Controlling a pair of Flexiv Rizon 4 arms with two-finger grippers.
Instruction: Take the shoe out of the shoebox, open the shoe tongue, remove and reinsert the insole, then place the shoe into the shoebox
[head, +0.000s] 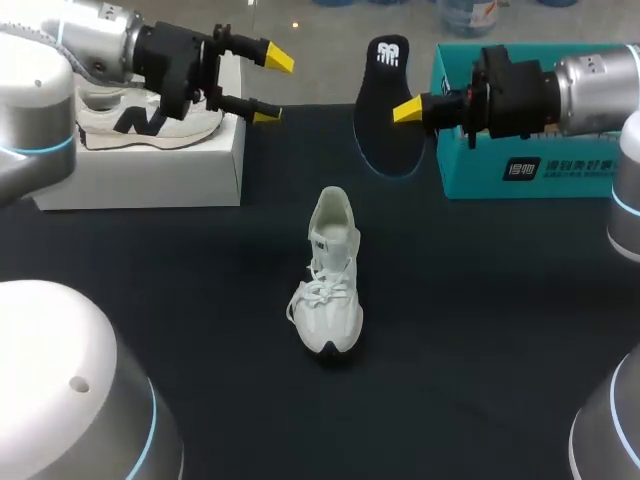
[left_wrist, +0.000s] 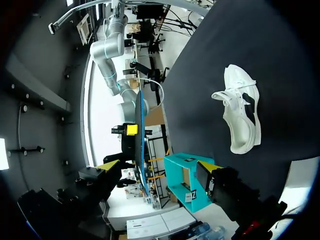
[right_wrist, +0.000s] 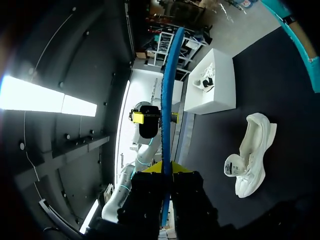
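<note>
- R gripper (head: 414, 108) clamped on insole (head: 383, 135), held on edge in the air beside the teal shoebox (head: 540, 165).
- L gripper (head: 272, 88): fingers wide apart, empty, facing the insole.
- Shoe (head: 330, 290) upright on table (head: 180, 300), mid, apart from both grippers.
- Insole prob. thin, light, bendy, so it will flop if pinched far from the leading end.
- Shoe soft-sided & light, may tip. Brace at heel w/ L gripper.
</note>
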